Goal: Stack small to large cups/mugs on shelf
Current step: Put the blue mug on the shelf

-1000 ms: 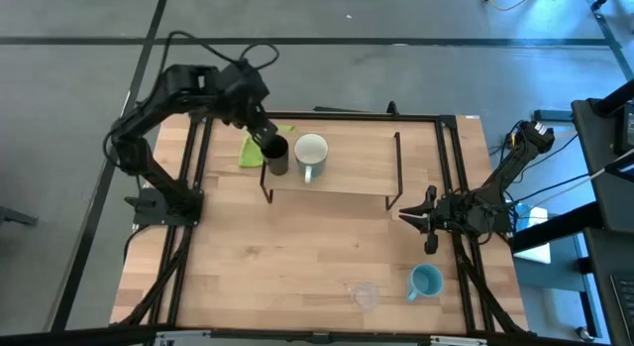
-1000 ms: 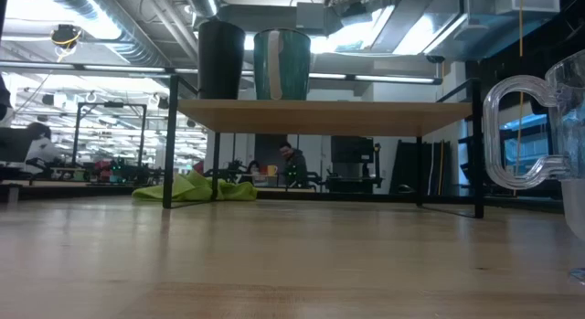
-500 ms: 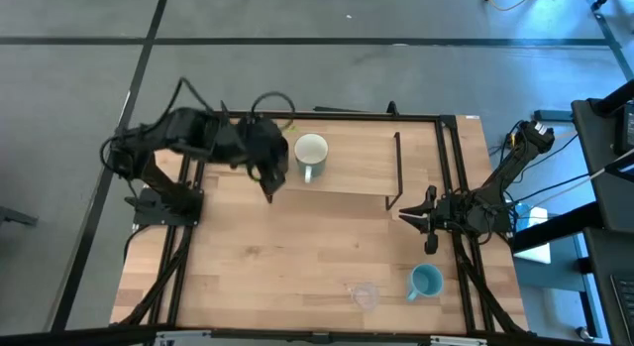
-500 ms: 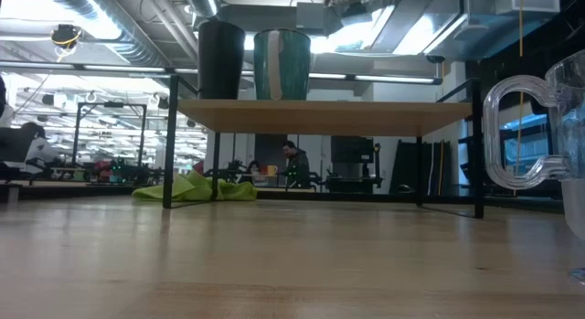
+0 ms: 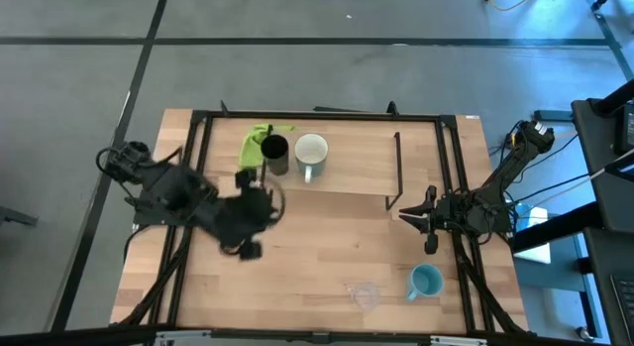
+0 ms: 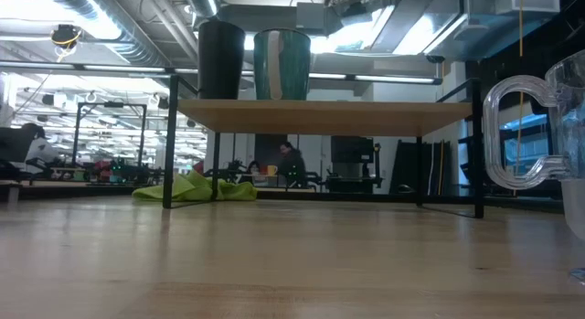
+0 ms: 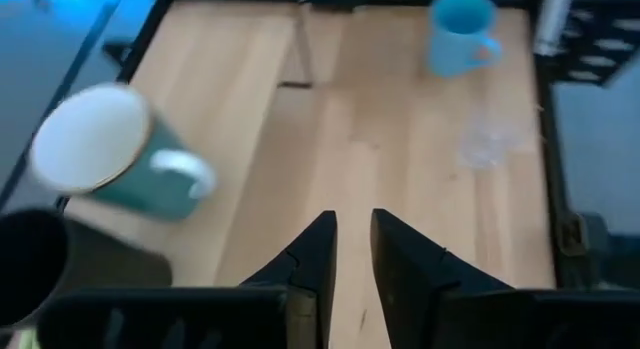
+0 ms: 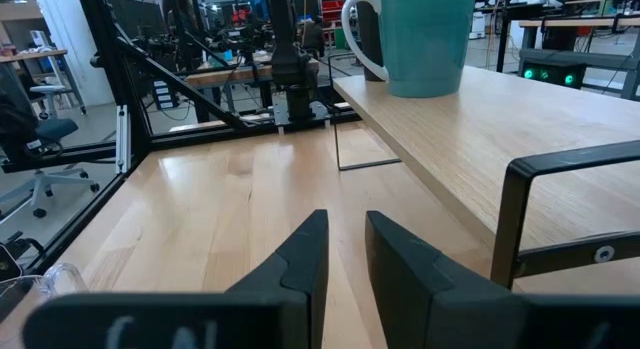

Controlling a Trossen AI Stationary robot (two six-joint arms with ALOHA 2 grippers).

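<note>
Black cup (image 5: 276, 155) & white mug (image 5: 311, 154) on shelf (image 5: 357, 168); blue mug (image 5: 427, 281), clear cup (image 5: 366, 294) left. Left hand (image 5: 248, 249) w/ slim gap, empty.

Lighting: even and bright from overhead; ceiling fixtures glare in the low view. Shadows: soft, short, under the shelf (image 5: 337, 173). Blur: left arm smeared with motion over the worktop (image 5: 317, 257) near its left edge; white mug (image 7: 110, 154) soft in the left wrist view; clear cup (image 6: 548, 145) out of focus at close range.
</note>
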